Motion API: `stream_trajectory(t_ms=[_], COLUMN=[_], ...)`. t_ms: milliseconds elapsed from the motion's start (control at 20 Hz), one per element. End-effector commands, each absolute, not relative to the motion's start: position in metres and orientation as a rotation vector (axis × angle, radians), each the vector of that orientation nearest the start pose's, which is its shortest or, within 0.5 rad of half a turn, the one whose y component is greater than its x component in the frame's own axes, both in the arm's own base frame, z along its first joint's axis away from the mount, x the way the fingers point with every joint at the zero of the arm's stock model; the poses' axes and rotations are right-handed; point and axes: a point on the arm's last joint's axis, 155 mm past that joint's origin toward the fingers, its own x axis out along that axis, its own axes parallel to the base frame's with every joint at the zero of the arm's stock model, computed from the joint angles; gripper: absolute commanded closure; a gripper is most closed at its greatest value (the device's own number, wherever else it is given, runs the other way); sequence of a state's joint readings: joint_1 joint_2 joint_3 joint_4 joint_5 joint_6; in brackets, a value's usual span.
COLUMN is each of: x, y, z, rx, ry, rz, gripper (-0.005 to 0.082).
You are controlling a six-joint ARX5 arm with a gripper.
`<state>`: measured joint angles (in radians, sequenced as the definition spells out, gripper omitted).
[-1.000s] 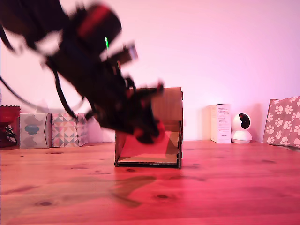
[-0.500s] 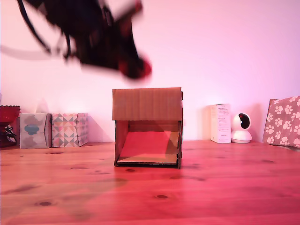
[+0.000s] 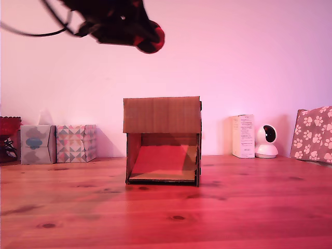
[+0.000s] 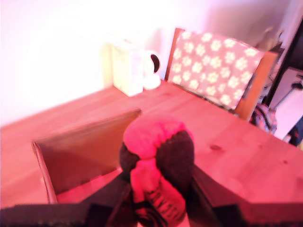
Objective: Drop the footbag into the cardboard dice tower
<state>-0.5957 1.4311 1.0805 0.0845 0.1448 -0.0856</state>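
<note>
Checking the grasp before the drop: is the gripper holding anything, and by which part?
Yes: the gripper holds the footbag, its fingers clamping the ball's opposite sides, high above the cardboard dice tower.

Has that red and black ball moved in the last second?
Yes. The footbag, held in the gripper, rose from in front of the cardboard dice tower to well above its top.

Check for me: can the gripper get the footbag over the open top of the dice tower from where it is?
Probably yes. The gripper holds the footbag high above the cardboard dice tower, and nothing stands between them; the wrist view shows the open top just below.
</note>
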Motion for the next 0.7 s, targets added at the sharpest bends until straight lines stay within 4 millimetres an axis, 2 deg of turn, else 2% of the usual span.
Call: stream_trajectory(t_ms=[0, 150, 400, 650], x=[0.389, 0.411, 0.453, 0.472], y=[-0.291, -0.296, -0.308, -0.308], z=[0.274, 0.266, 0.252, 0.223], rx=[-0.002, 0.04, 0.089, 0.1], ry=[0.326, 0.436, 0.521, 0.599], rz=[-0.731, -0.718, -0.72, -0.7], gripper=[0.0572, 0.0571, 0.0571, 0.0571])
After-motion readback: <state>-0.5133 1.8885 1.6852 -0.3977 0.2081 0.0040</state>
